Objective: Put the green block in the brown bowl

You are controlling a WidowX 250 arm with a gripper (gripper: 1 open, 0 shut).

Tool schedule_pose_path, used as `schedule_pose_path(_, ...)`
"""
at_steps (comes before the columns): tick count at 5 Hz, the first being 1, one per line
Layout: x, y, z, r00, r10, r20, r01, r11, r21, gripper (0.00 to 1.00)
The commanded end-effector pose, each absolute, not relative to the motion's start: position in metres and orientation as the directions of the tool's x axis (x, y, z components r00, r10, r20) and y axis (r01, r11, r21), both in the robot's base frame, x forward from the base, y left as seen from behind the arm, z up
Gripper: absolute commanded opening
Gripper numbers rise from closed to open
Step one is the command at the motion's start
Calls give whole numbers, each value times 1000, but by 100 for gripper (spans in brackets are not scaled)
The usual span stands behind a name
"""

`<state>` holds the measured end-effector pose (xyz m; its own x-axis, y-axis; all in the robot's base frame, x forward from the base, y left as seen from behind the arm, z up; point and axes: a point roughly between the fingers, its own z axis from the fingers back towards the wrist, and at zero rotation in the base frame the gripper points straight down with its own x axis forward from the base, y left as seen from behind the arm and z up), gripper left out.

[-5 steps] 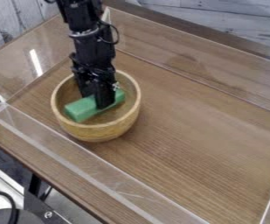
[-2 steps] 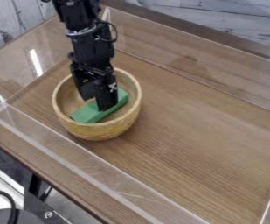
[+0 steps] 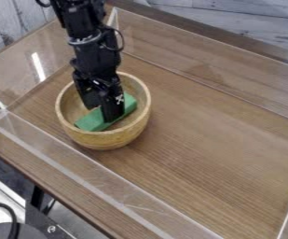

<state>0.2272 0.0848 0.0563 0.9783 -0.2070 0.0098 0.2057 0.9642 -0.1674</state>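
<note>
The green block [image 3: 105, 116] lies inside the brown bowl [image 3: 103, 134], slanting across its hollow with one end toward the left wall. My gripper [image 3: 103, 105] hangs straight down over the bowl with its black fingers spread open on either side of the block, touching nothing that I can make out. The arm rises from it toward the top left and hides part of the bowl's far rim.
The bowl stands on a wooden tabletop [image 3: 209, 140] ringed by a low clear plastic wall [image 3: 59, 173]. Beyond the front left edge the floor and some cables show.
The gripper has opened and let go of the green block, which now rests in the bowl. The arm has shifted slightly to the left.
</note>
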Motion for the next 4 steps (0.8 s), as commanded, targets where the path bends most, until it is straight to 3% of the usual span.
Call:
schedule_pose_path(1,236,87,66,972,-226,54,232,963,-140,100)
schedule_pose_path(2,237,86,62,971,-236,48,240,958,-154,100)
schedule_pose_path(4,234,77,87,960,-272,72,281,940,-192,100)
